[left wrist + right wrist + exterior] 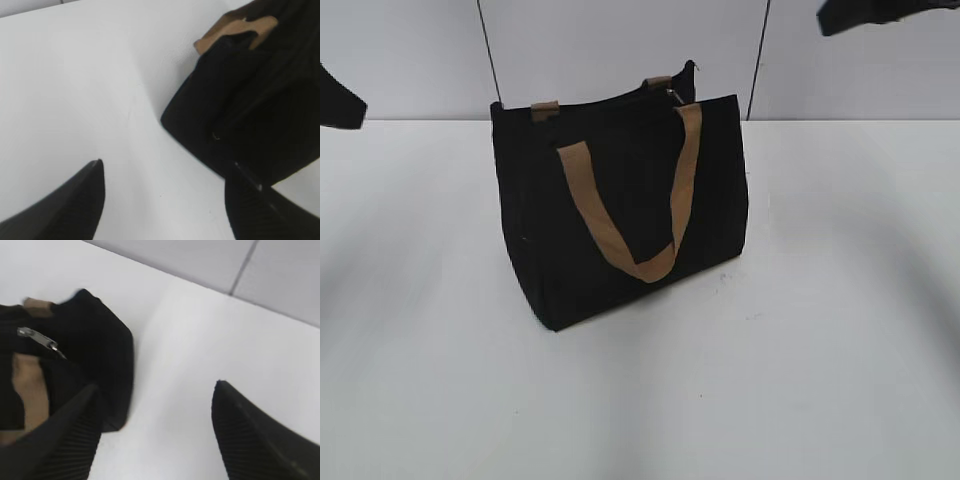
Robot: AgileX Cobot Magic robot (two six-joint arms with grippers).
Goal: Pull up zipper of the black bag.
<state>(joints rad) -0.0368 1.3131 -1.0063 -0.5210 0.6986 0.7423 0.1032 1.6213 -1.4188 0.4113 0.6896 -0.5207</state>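
Observation:
The black bag (620, 210) stands upright in the middle of the white table, its tan straps hanging down the front. The silvery zipper (673, 95) sits at the right end of the top edge; it also shows in the right wrist view (37, 337) on the bag (95, 340). My left gripper (167, 163) is open and empty, above the table to the left of the bag (250, 110). My right gripper (156, 385) is open and empty, raised to the right of the bag's zipper end. Both are apart from the bag.
The white table (820, 350) runs out on all sides of the bag. A grey panelled wall (610, 40) stands behind it. Parts of my arms show at the left edge (340, 100) and the top right (880, 12) of the exterior view.

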